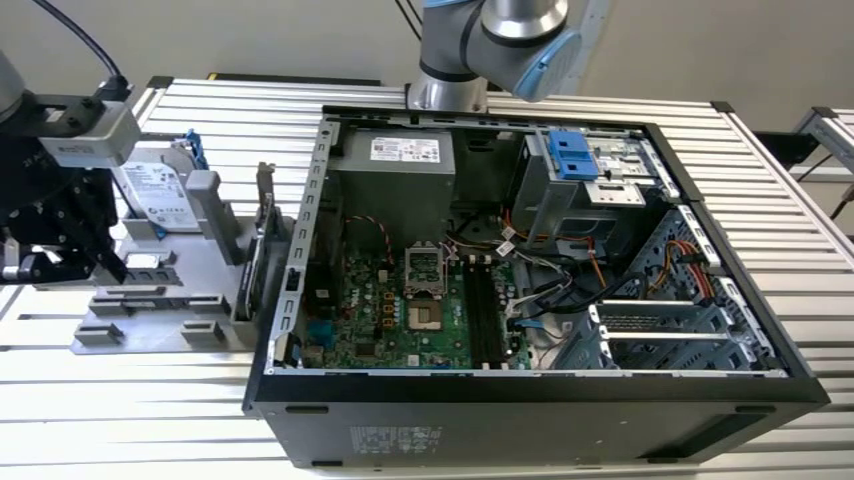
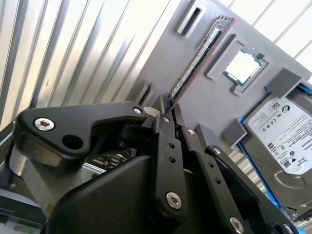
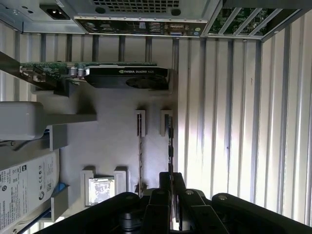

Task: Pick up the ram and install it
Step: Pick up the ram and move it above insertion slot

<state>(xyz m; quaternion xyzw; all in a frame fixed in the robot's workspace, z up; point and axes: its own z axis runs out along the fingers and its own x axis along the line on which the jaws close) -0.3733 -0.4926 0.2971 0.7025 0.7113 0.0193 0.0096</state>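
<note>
Hand nipped tight around the middle of the ram, near a white-labelled hard drive.

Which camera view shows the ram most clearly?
The second wrist view: the ram shows its long side with the chip row, in the hand. The first wrist view shows it edge-on, a thin dark line. In the exterior view it is too small to tell.
</note>
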